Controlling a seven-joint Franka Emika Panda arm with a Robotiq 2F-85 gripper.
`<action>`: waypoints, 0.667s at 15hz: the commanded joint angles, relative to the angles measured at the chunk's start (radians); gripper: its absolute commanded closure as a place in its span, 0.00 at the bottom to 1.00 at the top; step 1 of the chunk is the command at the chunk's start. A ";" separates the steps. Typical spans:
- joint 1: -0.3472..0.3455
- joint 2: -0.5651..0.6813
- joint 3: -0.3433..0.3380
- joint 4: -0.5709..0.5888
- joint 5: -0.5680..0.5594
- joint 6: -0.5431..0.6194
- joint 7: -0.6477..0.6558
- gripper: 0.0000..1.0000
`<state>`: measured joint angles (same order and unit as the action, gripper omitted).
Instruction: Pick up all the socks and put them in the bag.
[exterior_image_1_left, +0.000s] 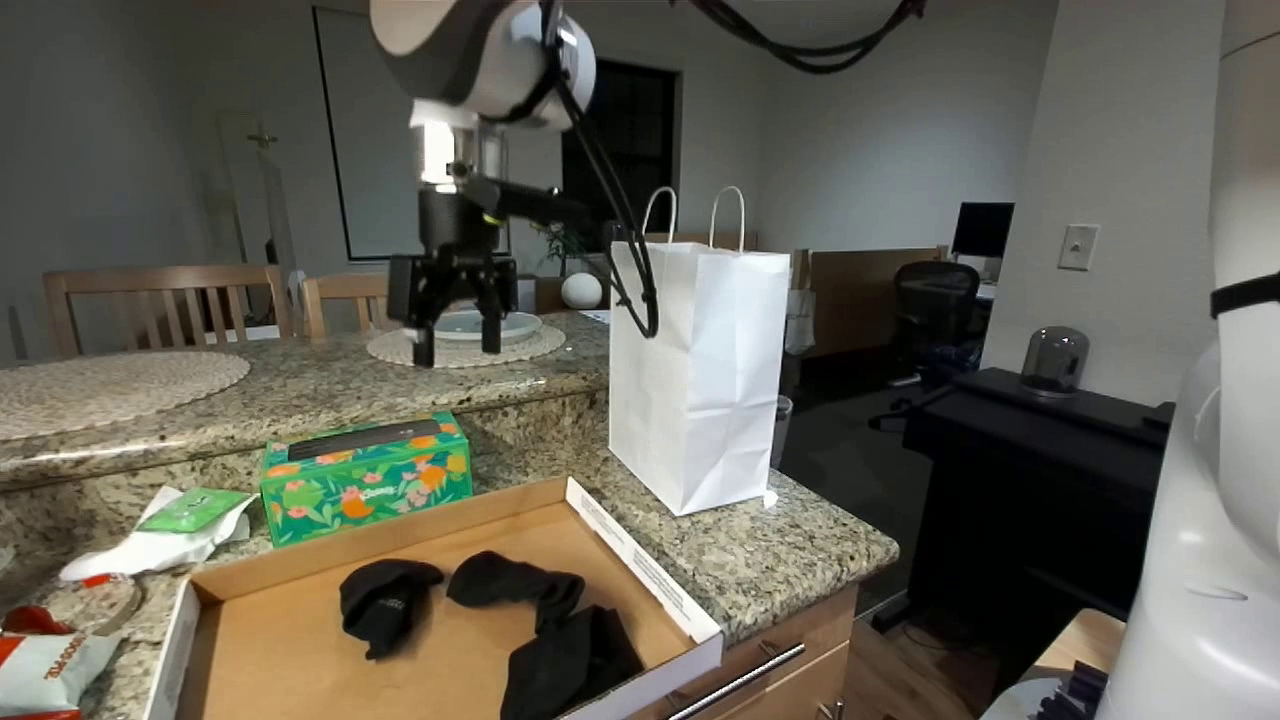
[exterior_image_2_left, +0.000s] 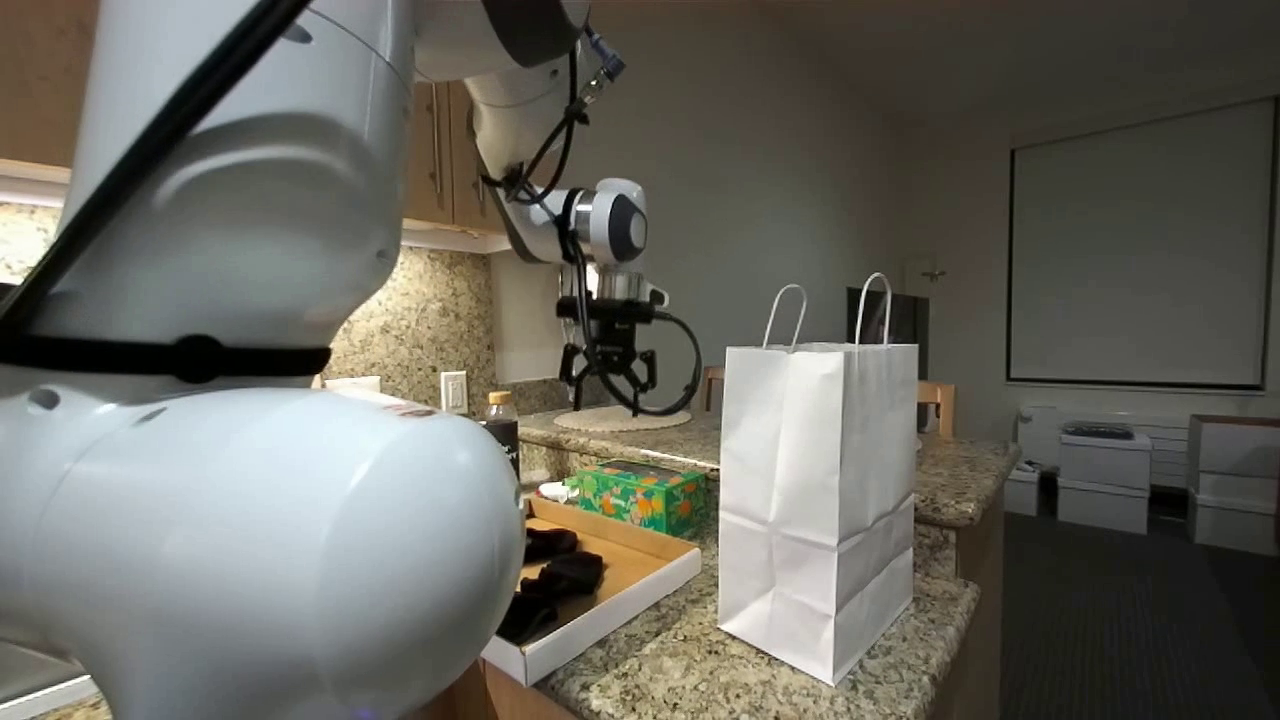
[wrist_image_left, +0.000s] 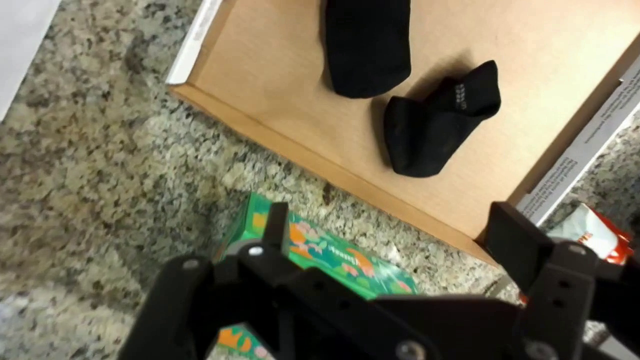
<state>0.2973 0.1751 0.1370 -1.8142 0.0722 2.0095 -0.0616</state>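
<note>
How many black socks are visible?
3 discernible, all in the cardboard tray: in an exterior view, the left sock, middle sock and nearest sock. More may hide beneath these or inside the bag.

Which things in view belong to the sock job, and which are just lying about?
For the job:
black socks, in the brown cardboard tray
white paper bag, upright
gripper, open and holding nothing

Just lying about:
green floral tissue box
green packet
red-and-white packet
woven placemats
bottle
</note>
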 joint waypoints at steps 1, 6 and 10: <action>-0.001 0.028 0.041 -0.194 -0.026 0.202 0.124 0.00; 0.031 0.157 0.051 -0.361 -0.064 0.470 0.249 0.00; 0.064 0.217 0.026 -0.400 -0.111 0.547 0.327 0.26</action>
<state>0.3361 0.3828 0.1853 -2.1813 0.0080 2.5136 0.1899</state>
